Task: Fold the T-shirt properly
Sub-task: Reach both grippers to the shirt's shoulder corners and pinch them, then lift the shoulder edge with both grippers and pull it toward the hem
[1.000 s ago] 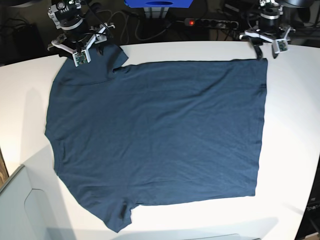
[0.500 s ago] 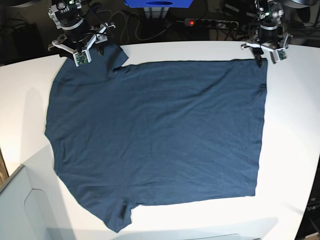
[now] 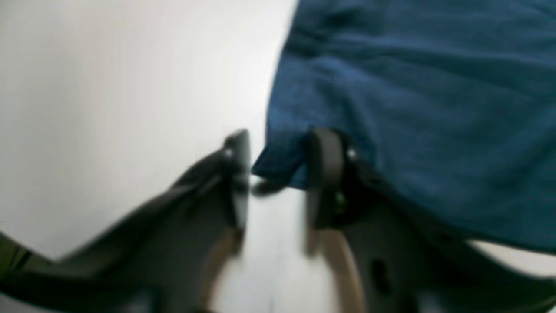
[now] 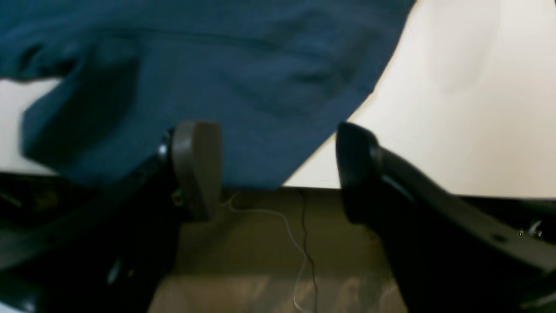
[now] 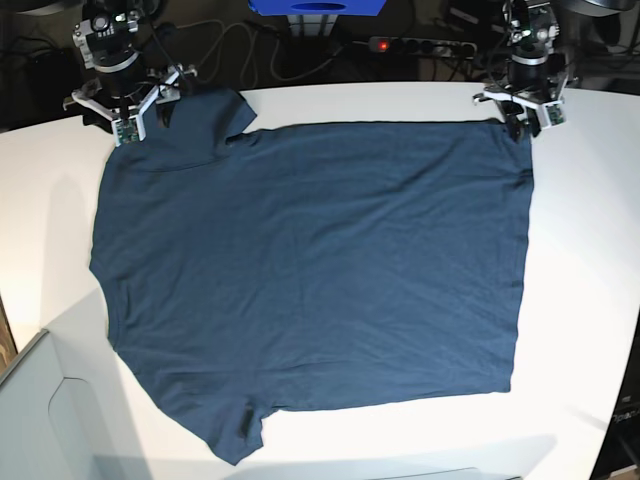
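White tabletop point(image 5: 330, 95) is carrying the T-shirt point(image 5: 310, 280); left gripper point(image 3: 278, 174) is narrowing, unpinched, around its hem corner, right gripper point(image 4: 278, 169) is gaping, so cloth may be slipping free.

White table point(image 5: 590, 250); power strip point(image 5: 420, 45), red light lit, behind it; blue box point(image 5: 318, 8); loose cables point(image 5: 260, 50).

On my base feed the white table point(image 5: 580, 300) glares bright around the T-shirt point(image 5: 310, 270), with soft shadows along its lower edge. Both wrist feeds are blurred; the fingers point(image 3: 323, 174) smear, and beyond the table edge everything is dim.
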`<state>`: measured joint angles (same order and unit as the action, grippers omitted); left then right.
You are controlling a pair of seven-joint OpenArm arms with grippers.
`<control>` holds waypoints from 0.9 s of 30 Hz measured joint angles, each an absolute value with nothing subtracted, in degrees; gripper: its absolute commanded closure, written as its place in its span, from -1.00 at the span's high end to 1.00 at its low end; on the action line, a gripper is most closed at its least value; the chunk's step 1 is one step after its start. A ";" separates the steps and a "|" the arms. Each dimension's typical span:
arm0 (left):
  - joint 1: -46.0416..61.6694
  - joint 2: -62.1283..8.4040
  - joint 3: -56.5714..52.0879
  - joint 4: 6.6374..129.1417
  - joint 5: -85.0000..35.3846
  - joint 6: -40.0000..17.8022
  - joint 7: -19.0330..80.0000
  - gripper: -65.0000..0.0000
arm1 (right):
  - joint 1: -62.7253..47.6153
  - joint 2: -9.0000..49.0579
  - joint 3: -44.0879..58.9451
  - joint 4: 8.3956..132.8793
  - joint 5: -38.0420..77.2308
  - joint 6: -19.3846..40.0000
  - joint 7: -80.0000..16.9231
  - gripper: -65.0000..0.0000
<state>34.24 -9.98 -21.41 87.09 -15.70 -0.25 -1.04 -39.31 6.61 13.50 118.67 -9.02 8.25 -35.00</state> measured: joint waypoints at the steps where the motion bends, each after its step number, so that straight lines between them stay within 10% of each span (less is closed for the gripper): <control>1: 34.22 -9.98 -21.41 87.09 -15.70 -0.25 -0.99 -0.64 | -39.09 6.46 14.11 118.30 -8.97 9.17 -35.24 0.28; 6: 34.11 -9.67 -21.26 87.09 -15.68 -0.58 -1.06 -1.00 | -36.05 3.07 18.92 115.13 -8.91 11.20 -34.96 0.29; 22: 34.46 -9.67 -21.58 87.53 -15.68 -0.47 -0.62 -1.00 | -30.65 3.31 19.70 104.22 -8.73 11.35 -33.54 0.27; 27: 34.59 -9.69 -21.58 87.53 -15.68 -0.47 -0.64 -1.00 | -30.68 3.36 19.75 103.81 -8.75 13.96 -33.17 -0.13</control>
